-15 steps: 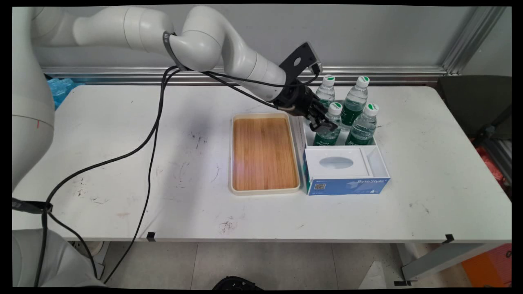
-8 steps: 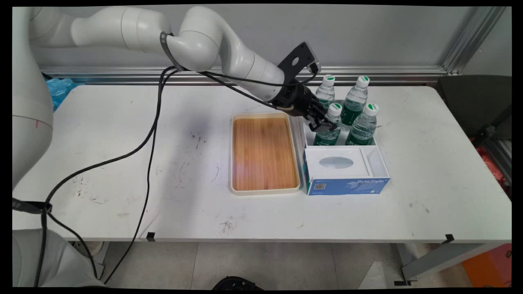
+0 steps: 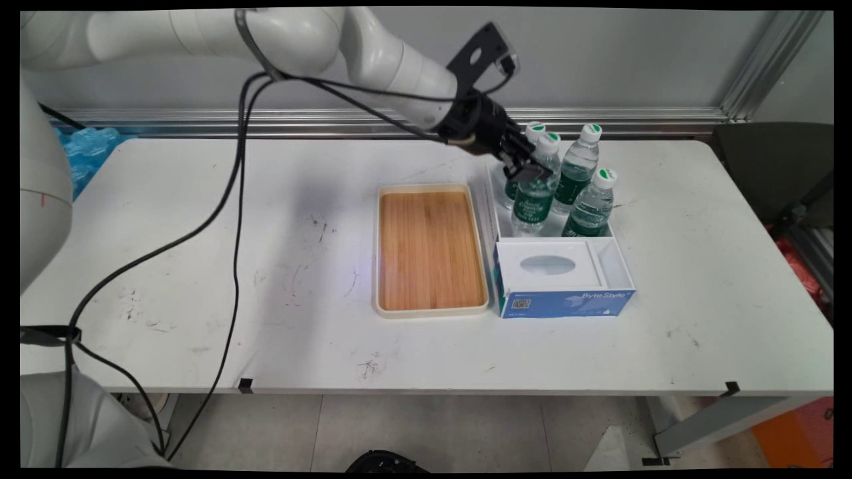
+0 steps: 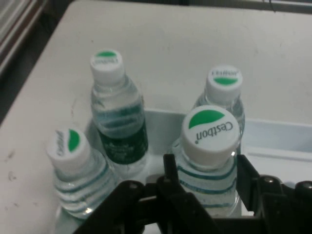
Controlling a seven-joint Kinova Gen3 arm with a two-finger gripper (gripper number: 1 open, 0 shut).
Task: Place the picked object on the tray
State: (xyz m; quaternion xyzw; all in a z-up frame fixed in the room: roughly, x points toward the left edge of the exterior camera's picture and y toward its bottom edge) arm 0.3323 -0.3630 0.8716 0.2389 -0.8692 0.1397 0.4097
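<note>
Even bright light; hand view dimmer, soft.

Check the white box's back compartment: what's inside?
Three water bottles stand in the white box: one near right, two at the back. The gripper grips a fourth bottle, raised above them. The compartment floor is mostly hidden.

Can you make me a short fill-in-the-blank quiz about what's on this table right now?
1. The gripper is shut on a water ____.
2. The held bottle sits higher than the other ____ bottles in the white box.
3. Left of the box lies an empty ____-bottomed tray.
4. Every bottle cap is white and ____.

Missing words: bottle; three; wooden; green
</note>
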